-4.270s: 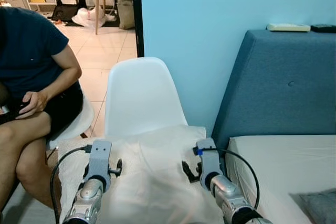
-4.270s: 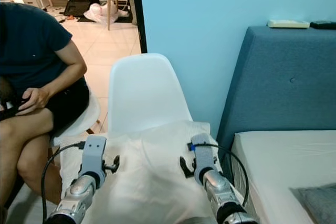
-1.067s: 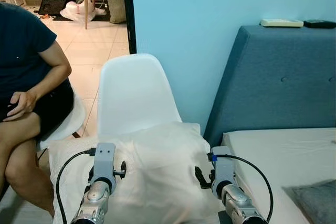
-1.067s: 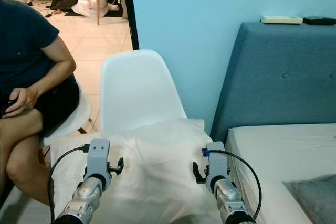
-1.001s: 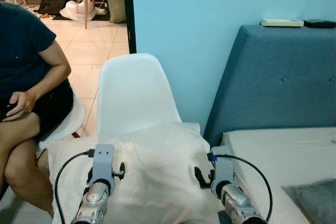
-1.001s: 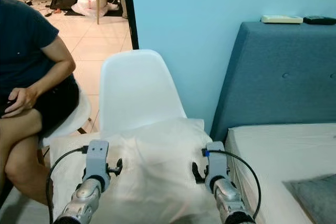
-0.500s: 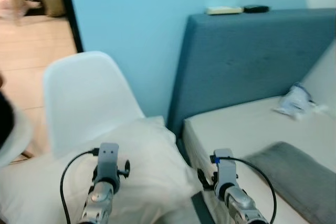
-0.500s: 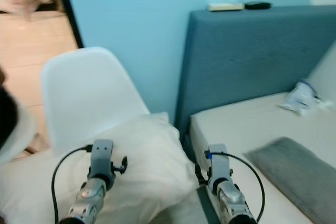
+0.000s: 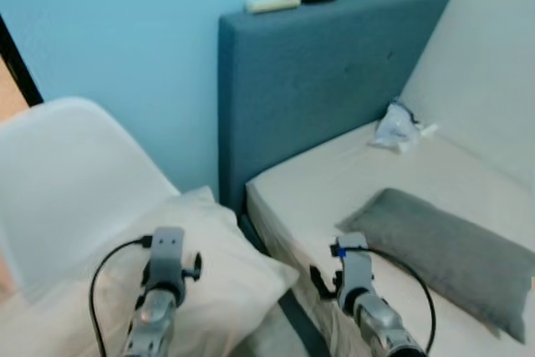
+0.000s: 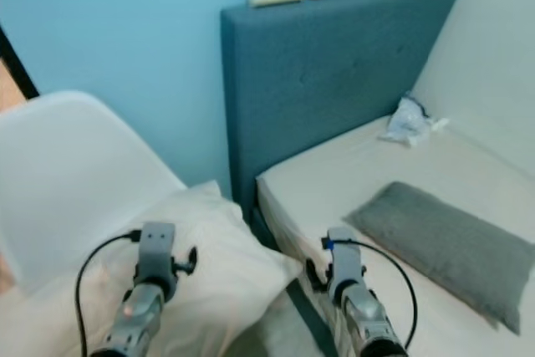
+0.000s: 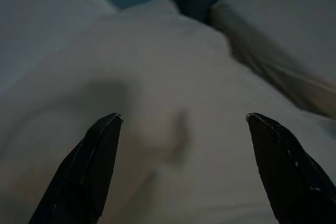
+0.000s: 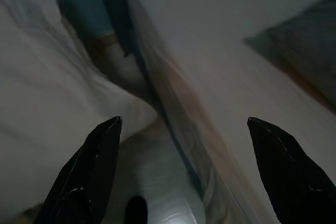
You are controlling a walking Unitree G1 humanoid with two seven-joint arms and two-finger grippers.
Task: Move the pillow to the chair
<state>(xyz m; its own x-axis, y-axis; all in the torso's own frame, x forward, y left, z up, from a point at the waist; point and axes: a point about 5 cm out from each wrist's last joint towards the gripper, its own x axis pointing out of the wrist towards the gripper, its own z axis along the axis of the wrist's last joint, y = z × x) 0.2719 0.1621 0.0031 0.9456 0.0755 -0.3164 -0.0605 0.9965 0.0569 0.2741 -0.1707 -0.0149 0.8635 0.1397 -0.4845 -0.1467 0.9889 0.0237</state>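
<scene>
- Bedroom corner: pale blue wall, blue headboard, bed w/ grey pillow on it.
- White pillow lay on white chair seat, just beside bed edge.
- L gripper hung over the white pillow, fingers spread wide, holding nothing.
- R gripper over gap betw. pillow & mattress, fingers likewise spread, empty.
- Pillow looked soft, light, floppy; if re-gripped, prob. best squeezed from both sides at mid-bulk.

pillow on chair, bed to its right
</scene>
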